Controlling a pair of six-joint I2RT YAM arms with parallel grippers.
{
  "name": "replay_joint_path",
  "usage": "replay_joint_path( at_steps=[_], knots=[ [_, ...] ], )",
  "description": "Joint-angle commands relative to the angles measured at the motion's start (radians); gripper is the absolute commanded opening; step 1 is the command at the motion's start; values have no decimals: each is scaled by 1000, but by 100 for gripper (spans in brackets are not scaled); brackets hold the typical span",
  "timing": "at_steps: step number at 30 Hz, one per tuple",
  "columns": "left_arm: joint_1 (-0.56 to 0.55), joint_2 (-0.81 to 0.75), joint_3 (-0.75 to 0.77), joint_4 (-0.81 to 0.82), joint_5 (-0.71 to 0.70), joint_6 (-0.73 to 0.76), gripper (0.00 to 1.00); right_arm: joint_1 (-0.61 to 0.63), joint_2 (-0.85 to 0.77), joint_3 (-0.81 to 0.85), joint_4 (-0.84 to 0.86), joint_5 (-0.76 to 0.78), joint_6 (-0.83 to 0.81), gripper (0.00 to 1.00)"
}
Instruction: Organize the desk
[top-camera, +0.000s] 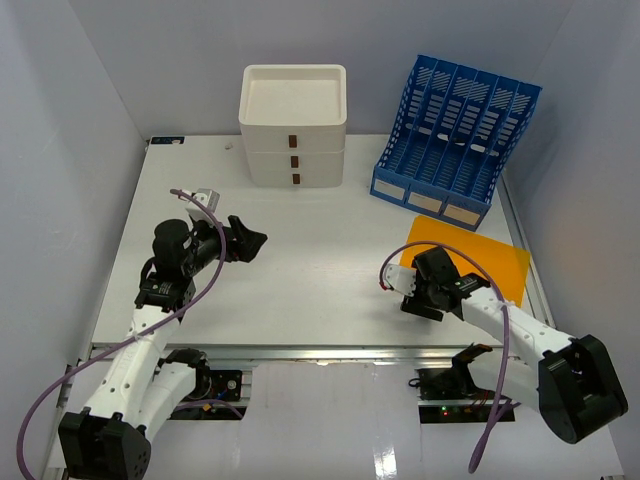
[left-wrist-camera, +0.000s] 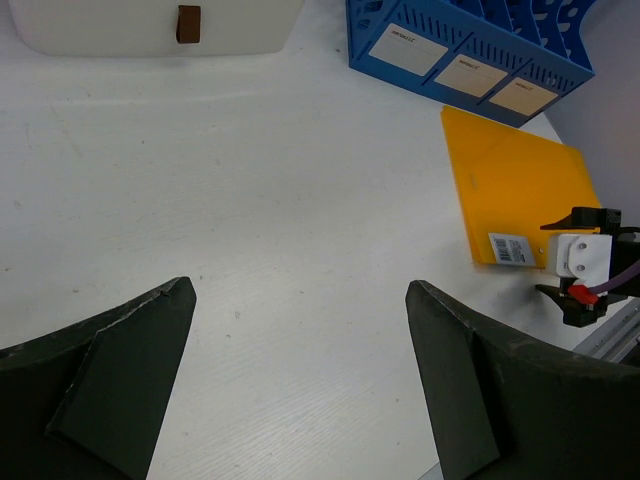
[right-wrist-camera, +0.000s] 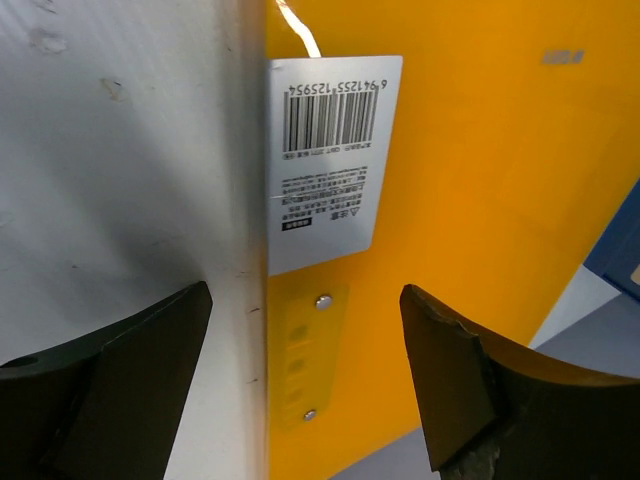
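Note:
The desk (top-camera: 320, 230) is a large white tabletop with a metal rail (top-camera: 330, 352) along its front edge. An orange folder (top-camera: 480, 255) lies flat at the right, with a white barcode label (right-wrist-camera: 325, 160) by its near-left corner. My right gripper (top-camera: 408, 288) is open and low over that corner; in the right wrist view (right-wrist-camera: 305, 295) its jaws straddle the folder's (right-wrist-camera: 480, 180) left edge. My left gripper (top-camera: 250, 243) is open and empty above bare desk at the left; the left wrist view (left-wrist-camera: 300, 290) shows only tabletop between its jaws.
A white three-drawer box (top-camera: 293, 125) stands at the back centre. A blue slotted file rack (top-camera: 455, 140) stands at the back right, just behind the folder. White walls close in the left, back and right sides.

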Motion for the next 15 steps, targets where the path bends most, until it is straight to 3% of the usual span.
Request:
replay_joint_path(
  at_steps=[1, 5, 11, 15],
  knots=[
    [4, -16, 2, -8, -11, 16, 98, 18, 47, -37, 77, 69, 34, 79],
    [4, -10, 1, -8, -1, 11, 98, 23, 79, -59, 92, 50, 39, 62],
    [4, -2, -8, 12, 32, -2, 98, 25, 95, -69, 75, 5, 72, 46],
    [4, 27, -34, 108, 202, -59, 98, 26, 76, -58, 35, -34, 84, 20]
  ],
)
